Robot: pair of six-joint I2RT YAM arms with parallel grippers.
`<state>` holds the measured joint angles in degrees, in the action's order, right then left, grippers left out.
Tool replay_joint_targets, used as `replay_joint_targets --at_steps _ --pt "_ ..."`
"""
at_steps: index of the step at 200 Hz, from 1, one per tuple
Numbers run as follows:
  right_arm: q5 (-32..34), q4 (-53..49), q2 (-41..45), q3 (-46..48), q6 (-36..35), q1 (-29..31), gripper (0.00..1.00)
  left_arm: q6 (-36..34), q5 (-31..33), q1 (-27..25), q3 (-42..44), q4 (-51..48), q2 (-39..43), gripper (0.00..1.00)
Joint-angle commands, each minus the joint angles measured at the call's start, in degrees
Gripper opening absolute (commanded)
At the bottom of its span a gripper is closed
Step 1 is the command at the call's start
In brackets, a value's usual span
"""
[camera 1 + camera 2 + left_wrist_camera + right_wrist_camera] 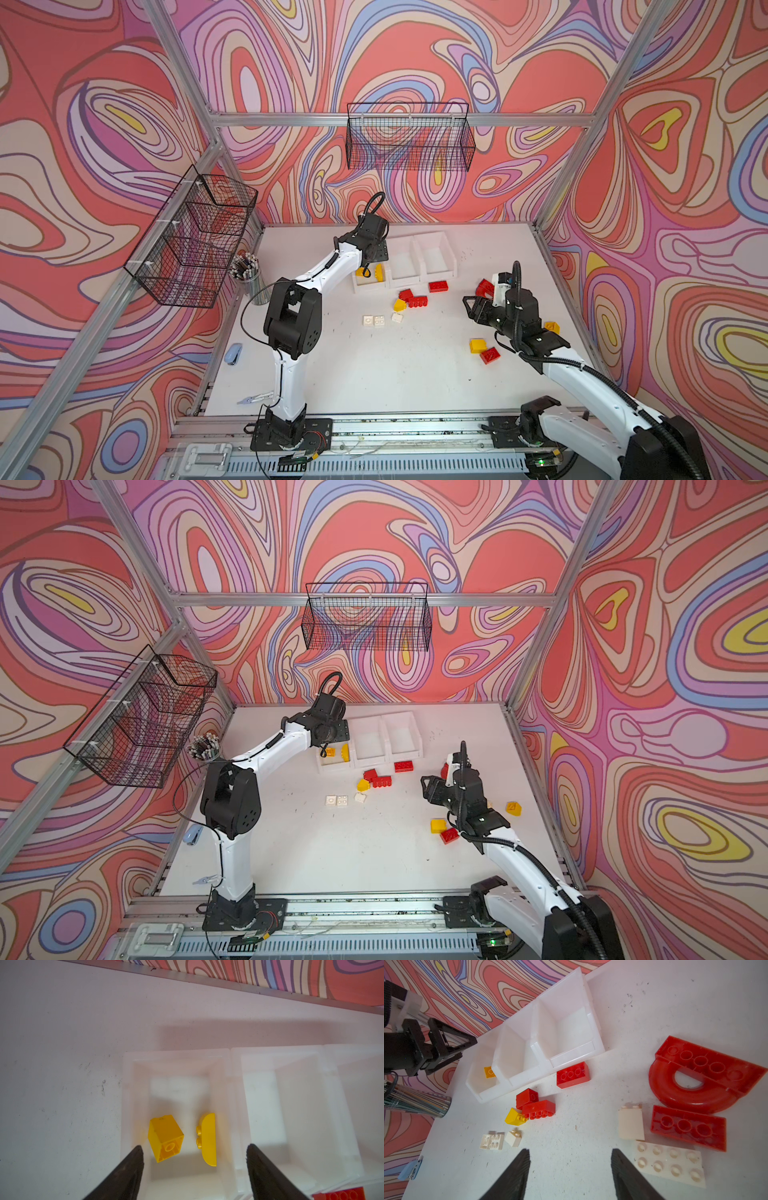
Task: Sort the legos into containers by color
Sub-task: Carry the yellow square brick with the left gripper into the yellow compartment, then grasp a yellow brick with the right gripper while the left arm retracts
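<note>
The containers (405, 259) are three joined white bins at the back of the table. My left gripper (195, 1151) hangs open over the leftmost bin (133, 1105), where a yellow sloped brick (166, 1138) and a yellow half-round piece (208, 1140) sit, free of the fingers. My right gripper (570, 1153) is open and empty above bare table. Beside it lie a red arch (695, 1080), a red brick (687, 1128), a white plate (670, 1163) and a white sloped piece (631, 1124). In front of the bins lie red bricks (411, 298), a yellow brick (400, 305) and white pieces (374, 320).
A yellow brick (478, 345), a red one (489, 355) and another yellow (552, 327) lie around the right arm. A cup of pencils (249, 274) and a blue stapler (233, 353) stand at the left edge. Wire baskets (195, 237) hang on the walls.
</note>
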<state>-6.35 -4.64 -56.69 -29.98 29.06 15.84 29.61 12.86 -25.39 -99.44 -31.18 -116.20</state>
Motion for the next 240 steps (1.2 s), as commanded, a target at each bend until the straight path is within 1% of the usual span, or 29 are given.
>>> replay_joint_targets --at_steps 1,21,35,48,75,94,103,110,120,138,156,179,217,240 --pt "5.62 -11.02 -0.53 -5.44 -3.04 -0.01 0.65 -2.36 -0.74 0.42 -0.96 -3.82 6.48 0.82" --pt "9.26 -18.60 -1.26 -8.59 -3.50 -0.02 0.65 -4.03 -2.48 0.41 1.93 -5.53 12.93 0.83" --pt "11.51 -21.97 -0.53 -9.08 -2.06 0.09 0.64 -4.90 -3.45 0.41 4.86 -6.21 18.32 0.84" --pt "15.71 -25.14 0.31 -9.05 1.02 0.25 0.62 -5.33 -3.99 0.40 8.16 -6.35 23.83 0.87" --pt "15.80 -28.28 1.36 -8.04 3.36 0.98 0.62 -5.90 -5.40 0.43 15.31 -6.61 35.10 0.90" --pt "16.40 -30.42 0.26 -8.18 4.89 3.37 0.64 -6.57 -6.09 0.36 20.18 -7.89 42.02 0.91" --pt "17.14 -30.31 -0.36 -7.70 5.73 4.90 0.65 -6.98 -6.35 0.42 22.49 -8.31 45.01 0.91" --pt "16.42 -29.85 -1.17 -7.00 6.62 5.50 0.65 -7.11 -6.31 0.47 24.56 -8.44 47.24 0.91" --pt "15.16 -28.60 -2.15 -5.70 7.31 5.65 0.65 -7.03 -6.30 0.42 27.64 -7.98 50.38 0.91" --pt "15.09 -25.69 -3.62 -3.34 7.99 5.79 0.65 -6.44 -6.88 0.34 33.95 -6.31 55.15 0.92" --pt "14.15 -23.40 -4.92 -2.20 7.95 5.85 0.66 -6.33 -7.20 0.42 37.73 -5.99 58.18 0.92" --pt "14.16 -22.40 -7.97 -2.13 8.27 6.46 0.66 -7.00 -7.47 0.40 39.57 -5.80 60.10 0.92" --pt "14.95 -21.69 -11.22 -2.14 9.88 11.26 0.68 -8.69 -7.59 0.42 38.76 -6.19 59.25 0.92" --pt "16.75 -22.44 -12.11 -2.54 10.49 14.53 0.68 -8.59 -8.10 0.38 39.22 -6.17 59.66 0.92"
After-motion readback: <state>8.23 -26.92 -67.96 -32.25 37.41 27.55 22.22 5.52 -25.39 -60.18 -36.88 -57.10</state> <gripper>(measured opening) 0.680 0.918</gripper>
